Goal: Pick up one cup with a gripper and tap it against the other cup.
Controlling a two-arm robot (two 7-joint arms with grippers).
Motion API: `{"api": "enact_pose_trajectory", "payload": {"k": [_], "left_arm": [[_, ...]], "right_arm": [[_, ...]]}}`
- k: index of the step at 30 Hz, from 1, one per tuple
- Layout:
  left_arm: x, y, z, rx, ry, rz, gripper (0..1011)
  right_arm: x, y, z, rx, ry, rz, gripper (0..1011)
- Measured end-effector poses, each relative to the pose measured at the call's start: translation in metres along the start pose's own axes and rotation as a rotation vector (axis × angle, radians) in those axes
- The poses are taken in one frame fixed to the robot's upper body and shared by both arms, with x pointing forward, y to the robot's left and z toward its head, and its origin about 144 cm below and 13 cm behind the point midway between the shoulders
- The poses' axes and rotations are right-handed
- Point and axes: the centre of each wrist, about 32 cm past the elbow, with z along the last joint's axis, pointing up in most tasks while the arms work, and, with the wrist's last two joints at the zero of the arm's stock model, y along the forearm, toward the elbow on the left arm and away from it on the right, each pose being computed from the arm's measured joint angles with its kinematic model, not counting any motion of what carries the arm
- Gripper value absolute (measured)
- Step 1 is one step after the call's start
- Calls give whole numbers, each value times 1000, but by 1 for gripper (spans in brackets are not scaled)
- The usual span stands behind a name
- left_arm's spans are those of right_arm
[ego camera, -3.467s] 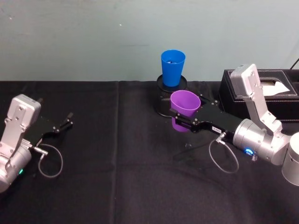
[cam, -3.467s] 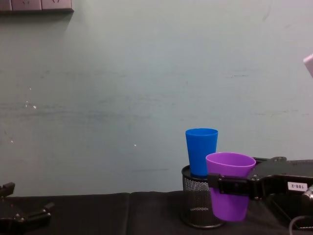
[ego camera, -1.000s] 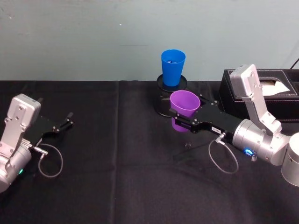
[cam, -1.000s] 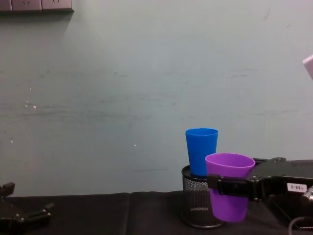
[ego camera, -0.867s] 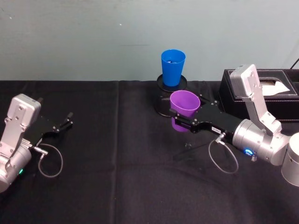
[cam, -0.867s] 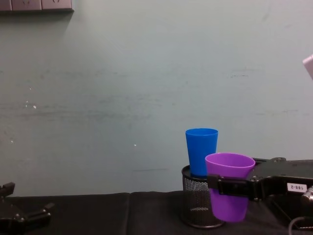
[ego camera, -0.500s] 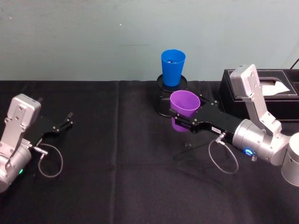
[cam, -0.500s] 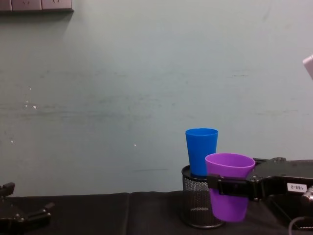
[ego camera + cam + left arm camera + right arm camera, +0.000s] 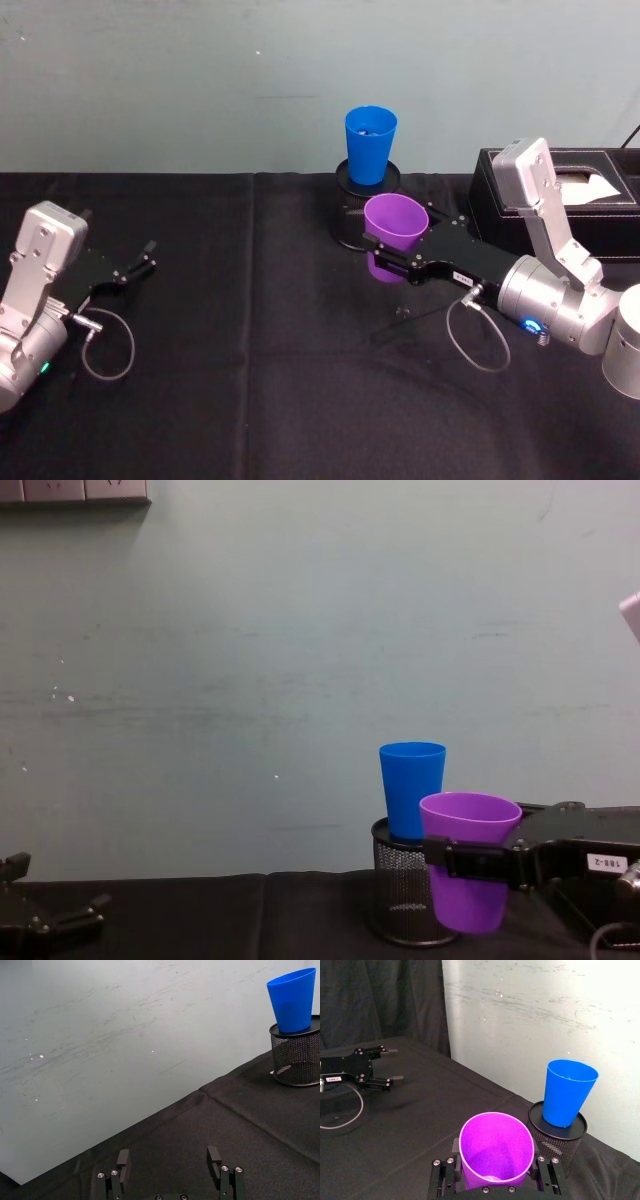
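head view: right gripper (image 9: 385,262), jaws clamped around the purple cup (image 9: 396,218), holds it aloft at centre right, just below the blue cup (image 9: 369,145) on its mesh pen holder (image 9: 346,218). nothing has shifted lately; cups apart, tap pending. left gripper (image 9: 135,268), jaws spread, parked at left.

A purple cup (image 9: 394,228), blue cup (image 9: 369,148), black mesh holder (image 9: 399,904).
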Motion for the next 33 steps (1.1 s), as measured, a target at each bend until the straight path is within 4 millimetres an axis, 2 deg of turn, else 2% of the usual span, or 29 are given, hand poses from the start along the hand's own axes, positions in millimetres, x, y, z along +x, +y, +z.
{"api": "enact_pose_trajectory", "payload": {"k": [33], "left_arm": [[0,0,0,0,0,0,1000]], "right_arm": [[0,0,0,0,0,0,741]]}}
